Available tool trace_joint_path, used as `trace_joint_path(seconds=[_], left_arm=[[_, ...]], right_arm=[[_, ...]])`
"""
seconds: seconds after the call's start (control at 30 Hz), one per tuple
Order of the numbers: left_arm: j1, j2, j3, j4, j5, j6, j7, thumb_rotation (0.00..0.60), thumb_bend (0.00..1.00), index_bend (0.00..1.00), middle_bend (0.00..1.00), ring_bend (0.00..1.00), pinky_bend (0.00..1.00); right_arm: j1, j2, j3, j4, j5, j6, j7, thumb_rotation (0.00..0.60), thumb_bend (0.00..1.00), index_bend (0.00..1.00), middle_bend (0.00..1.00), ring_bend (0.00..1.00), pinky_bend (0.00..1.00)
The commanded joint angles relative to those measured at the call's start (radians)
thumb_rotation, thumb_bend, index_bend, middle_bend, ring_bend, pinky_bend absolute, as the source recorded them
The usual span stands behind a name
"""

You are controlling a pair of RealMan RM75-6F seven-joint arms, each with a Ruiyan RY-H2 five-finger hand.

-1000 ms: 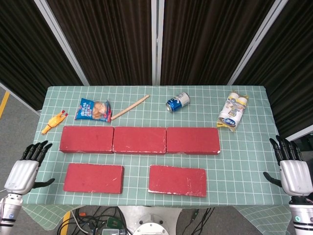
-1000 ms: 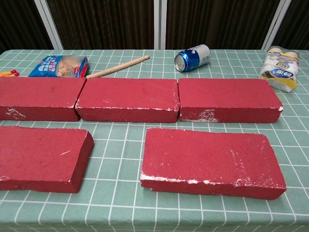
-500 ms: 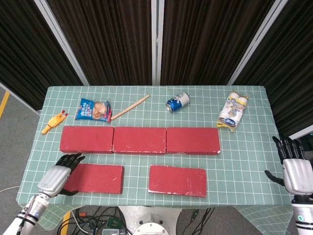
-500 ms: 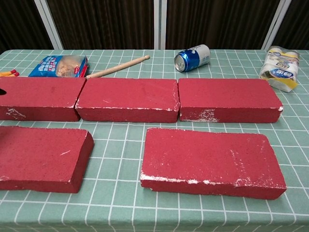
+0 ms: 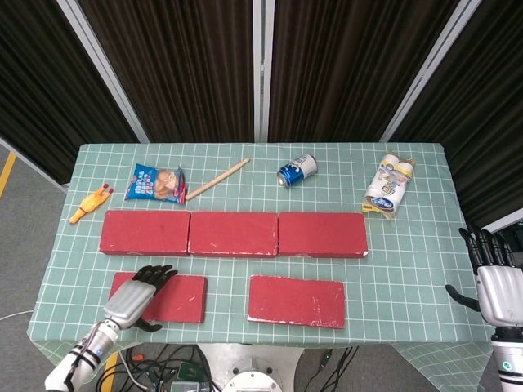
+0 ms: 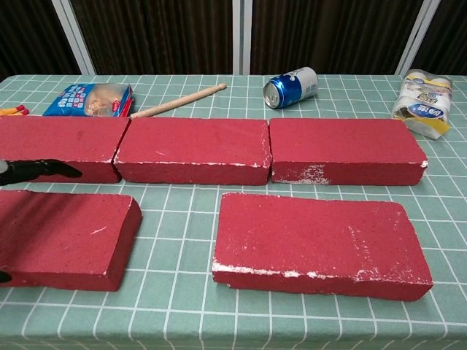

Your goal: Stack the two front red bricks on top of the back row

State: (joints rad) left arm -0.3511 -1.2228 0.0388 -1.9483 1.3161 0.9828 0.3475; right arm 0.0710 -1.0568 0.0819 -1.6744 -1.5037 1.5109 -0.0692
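Left brick [image 5: 158, 297], the front one on my left, lies flat near the table's [image 5: 409, 269] front edge with its long axis running left to right, parallel to the back row [image 5: 233, 233] just beyond it. My left hand [image 5: 135, 299] is over its left end, fingers spread and pointing toward the back row, the thumb down at the front edge; I hold nothing yet, and I cannot tell whether the palm touches the top. In the chest view only a dark finger shows, above the brick's far edge, and the thumb tip at its near edge. The right brick [image 5: 297, 300] lies the same way, apart from the left one, and no hand is on it. My right hand [image 5: 495, 286] is off the table's right edge, fingers apart and empty, well away from both bricks, so the left hand is the nearer one. I judge the lift has to go up and straight back. I count five bricks: three in the back row, end to end, and two in front. Behind them: one can [image 5: 296, 170], one stick [image 5: 216, 179], one snack bag [image 5: 155, 183], one toy chicken [image 5: 90, 203], one bottle pack [image 5: 389, 187].
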Motion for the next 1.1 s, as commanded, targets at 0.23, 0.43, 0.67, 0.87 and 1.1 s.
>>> trace_joint_path(seconds=[0.23,0.43,0.67,0.87,1.1], left_arm=[[-0.035,-0.069,-0.016,0.053,-0.075,-0.006,0.038,0.6,0.0,0.0,0.0,0.0,0.0],[-0.052,-0.083,-0.014,0.065,-0.109,-0.017,0.041,0.6,0.0,0.0,0.0,0.0,0.0],[-0.067,-0.095,-0.015,0.075,-0.138,-0.015,0.041,0.6,0.0,0.0,0.0,0.0,0.0],[-0.083,-0.098,-0.011,0.079,-0.181,-0.025,0.051,0.6,0.0,0.0,0.0,0.0,0.0],[-0.094,-0.101,-0.008,0.084,-0.194,-0.02,0.046,0.6,0.0,0.0,0.01,0.0,0.0]], right_arm=[[-0.001,-0.004,0.002,0.015,0.015,-0.008,0.013,0.6,0.05,0.0,0.0,0.0,0.0],[0.0,-0.007,0.002,0.024,0.022,-0.015,0.017,0.6,0.06,0.0,0.0,0.0,0.0],[0.0,-0.01,0.002,0.03,0.028,-0.019,0.022,0.6,0.06,0.0,0.0,0.0,0.0],[-0.001,-0.009,0.002,0.033,0.031,-0.02,0.024,0.6,0.06,0.0,0.0,0.0,0.0],[-0.001,-0.009,0.003,0.031,0.036,-0.024,0.021,0.6,0.06,0.0,0.0,0.0,0.0]])
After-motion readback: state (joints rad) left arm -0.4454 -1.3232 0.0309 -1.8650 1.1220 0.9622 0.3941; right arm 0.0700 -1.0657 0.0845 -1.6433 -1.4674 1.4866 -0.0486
